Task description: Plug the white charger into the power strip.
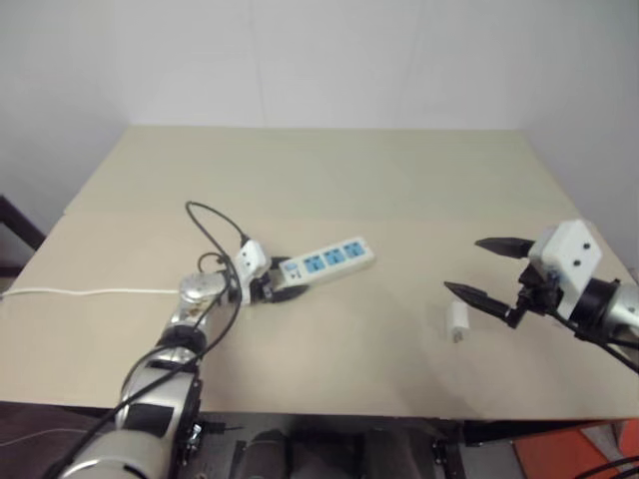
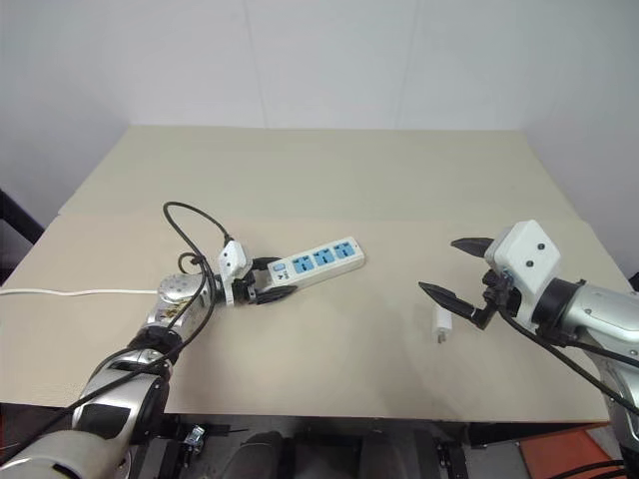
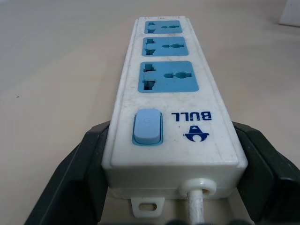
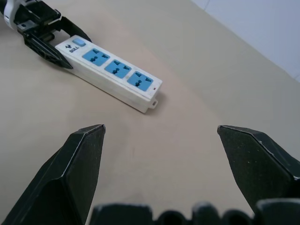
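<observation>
Left pincer (image 1: 283, 290) clamps the switch end of the power strip (image 1: 328, 261) lying mid-bench (image 1: 399, 180), its wrist view revealing a blue rocker switch (image 3: 147, 127), while the right pincer (image 1: 486, 272) hangs spread wide just beside the white charger (image 1: 458, 320).

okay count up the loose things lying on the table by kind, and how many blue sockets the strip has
power strip: 1, its switch end between the left gripper's fingers
white charger: 1, lying on the table by the open right gripper
blue sockets: 3
Total loose things: 2
</observation>
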Available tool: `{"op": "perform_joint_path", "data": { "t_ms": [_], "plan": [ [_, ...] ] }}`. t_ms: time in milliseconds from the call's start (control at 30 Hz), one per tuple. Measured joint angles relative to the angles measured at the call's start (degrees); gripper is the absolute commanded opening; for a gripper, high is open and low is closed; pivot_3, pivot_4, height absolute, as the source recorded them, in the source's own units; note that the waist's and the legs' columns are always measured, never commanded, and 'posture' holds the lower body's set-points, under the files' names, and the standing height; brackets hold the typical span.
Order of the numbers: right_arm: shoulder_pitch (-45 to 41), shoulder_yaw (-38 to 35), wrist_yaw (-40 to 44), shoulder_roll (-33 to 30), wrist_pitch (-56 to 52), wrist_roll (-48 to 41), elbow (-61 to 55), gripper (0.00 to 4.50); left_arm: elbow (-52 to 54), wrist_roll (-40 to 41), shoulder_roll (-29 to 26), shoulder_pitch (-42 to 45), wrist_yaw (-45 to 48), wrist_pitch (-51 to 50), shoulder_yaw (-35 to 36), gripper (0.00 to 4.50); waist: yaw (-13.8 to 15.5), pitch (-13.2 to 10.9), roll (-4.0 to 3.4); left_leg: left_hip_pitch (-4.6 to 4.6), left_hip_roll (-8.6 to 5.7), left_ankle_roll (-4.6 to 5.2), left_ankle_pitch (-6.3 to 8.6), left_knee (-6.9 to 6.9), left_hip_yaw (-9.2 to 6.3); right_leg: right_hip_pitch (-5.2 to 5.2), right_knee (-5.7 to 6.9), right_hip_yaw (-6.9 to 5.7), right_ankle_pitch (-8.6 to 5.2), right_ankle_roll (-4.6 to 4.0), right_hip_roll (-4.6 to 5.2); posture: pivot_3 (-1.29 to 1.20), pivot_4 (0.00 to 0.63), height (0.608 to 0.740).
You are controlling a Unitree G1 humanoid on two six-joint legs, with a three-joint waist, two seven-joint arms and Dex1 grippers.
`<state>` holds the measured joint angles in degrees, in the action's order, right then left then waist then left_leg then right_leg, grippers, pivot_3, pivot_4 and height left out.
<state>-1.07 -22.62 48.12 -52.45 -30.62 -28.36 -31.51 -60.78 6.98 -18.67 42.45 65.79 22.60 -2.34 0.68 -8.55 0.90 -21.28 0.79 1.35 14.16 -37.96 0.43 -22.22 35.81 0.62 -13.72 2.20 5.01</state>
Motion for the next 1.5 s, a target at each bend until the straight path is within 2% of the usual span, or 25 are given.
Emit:
{"op": "perform_joint_path", "data": {
  "t_ms": [167,333,567,733,800,867,933,1000,1100,1233,1300,1367,1500],
  "plan": [
    [0.4,-2.0,1.7,-1.1,0.0,-1.2,-0.1,4.5,0.8,0.1,0.4,-0.3,1.2,-0.1,0.7,3.29,0.0,0.0,-0.05,-0.02,-0.03,0.0,0.0,0.0,0.01,-0.01,0.0,0.01,0.01,-0.01,0.03,0.0,0.15,0.74],
    [-3.0,-2.1,3.1,-3.4,-1.4,-2.4,3.4,4.5,9.6,2.1,-0.4,-4.7,9.1,-2.4,0.0,3.29,-0.2,0.0,-0.03,-0.17,-0.04,0.0,0.0,0.0,0.03,-0.12,-0.07,0.01,0.22,-0.34,0.07,0.0,0.15,0.74],
    [-10.0,0.2,5.5,-6.0,-2.6,-3.5,10.1,4.5,31.3,6.4,-8.7,-16.3,18.6,-9.9,-1.3,3.29,-1.0,0.0,0.05,-0.58,0.06,0.01,0.0,0.04,-0.2,-0.59,0.0,0.02,0.24,-0.39,-0.01,0.0,0.15,0.74],
    [-11.4,5.1,8.6,-7.7,-0.8,-1.4,13.8,4.5,37.6,7.6,-12.1,-21.5,19.3,-11.5,-1.5,3.29,-0.9,0.0,0.04,-0.57,0.0,0.02,0.0,0.03,-0.21,-0.62,0.02,0.06,0.24,-0.38,0.08,0.0,0.15,0.74],
    [-11.5,8.6,12.6,-9.4,6.5,2.9,16.2,4.5,37.6,7.5,-11.9,-22.3,18.5,-11.4,-2.1,3.29,-0.6,0.0,0.04,-0.6,0.0,0.02,0.0,0.01,-0.15,-0.62,0.0,0.03,0.24,-0.37,0.08,0.0,0.15,0.74],
    [-12.9,13.7,19.2,-13.0,19.3,9.0,20.6,4.5,37.7,7.5,-11.7,-22.2,18.2,-11.4,-2.6,3.29,-0.5,0.0,0.02,-0.58,-0.04,0.02,0.0,0.0,0.03,-0.64,-0.02,0.04,0.22,-0.34,0.09,0.0,0.15,0.74],
    [-18.2,19.6,27.5,-16.7,32.6,15.0,26.7,4.5,37.8,7.5,-11.1,-22.0,17.8,-11.5,-3.3,3.29,-0.7,-0.1,-0.03,-0.58,-0.01,0.02,0.0,0.0,0.21,-0.71,-0.03,0.09,0.16,-0.22,0.08,0.0,0.15,0.74],
    [-24.6,23.9,32.9,-17.8,40.6,18.8,31.9,4.5,37.9,7.0,-10.1,-21.3,17.1,-11.5,-4.1,3.29,-0.8,-0.1,-0.02,-0.6,0.01,0.02,0.0,0.0,0.24,-0.76,-0.01,0.13,0.23,-0.34,0.05,0.0,0.15,0.74],
    [-33.4,27.9,36.4,-16.0,44.9,21.6,38.9,4.5,37.8,6.6,-9.5,-20.6,16.4,-11.5,-4.8,3.29,-1.1,-0.1,-0.01,-0.67,0.01,0.01,0.0,-0.01,0.26,-0.84,0.03,0.16,0.25,-0.37,0.05,0.0,0.15,0.74],
    [-38.7,29.1,38.3,-14.6,47.6,22.6,44.0,4.5,37.9,6.6,-9.3,-20.4,15.9,-11.5,-5.3,3.29,-1.2,-0.1,-0.01,-0.71,0.01,0.02,0.0,0.01,0.24,-0.86,0.05,0.14,0.26,-0.38,0.07,0.0,0.15,0.74],
    [-39.1,29.1,38.9,-14.6,44.9,22.5,43.8,4.5,38.2,6.6,-9.4,-20.4,15.9,-11.7,-5.5,3.29,-1.1,-0.1,-0.01,-0.73,0.01,0.02,0.0,0.01,0.24,-0.88,0.05,0.15,0.26,-0.39,0.09,0.0,0.15,0.74],
    [-39.6,29.1,38.4,-14.5,35.6,22.1,42.0,4.5,38.3,6.7,-9.5,-20.4,15.8,-11.9,-5.5,3.29,-1.0,-0.1,-0.02,-0.74,0.02,0.03,0.0,0.01,0.2,-0.92,0.09,0.16,0.27,-0.4,0.13,0.0,0.15,0.74],
    [-48.1,31.2,36.6,-14.0,0.1,17.9,34.0,4.5,37.9,6.6,-10.1,-19.9,15.9,-11.9,-5.6,3.29,-1.2,-0.1,-0.19,-0.71,0.05,0.02,0.0,0.01,-0.17,-0.99,0.22,0.21,0.3,-0.47,0.17,0.0,0.15,0.74]
  ]
}}
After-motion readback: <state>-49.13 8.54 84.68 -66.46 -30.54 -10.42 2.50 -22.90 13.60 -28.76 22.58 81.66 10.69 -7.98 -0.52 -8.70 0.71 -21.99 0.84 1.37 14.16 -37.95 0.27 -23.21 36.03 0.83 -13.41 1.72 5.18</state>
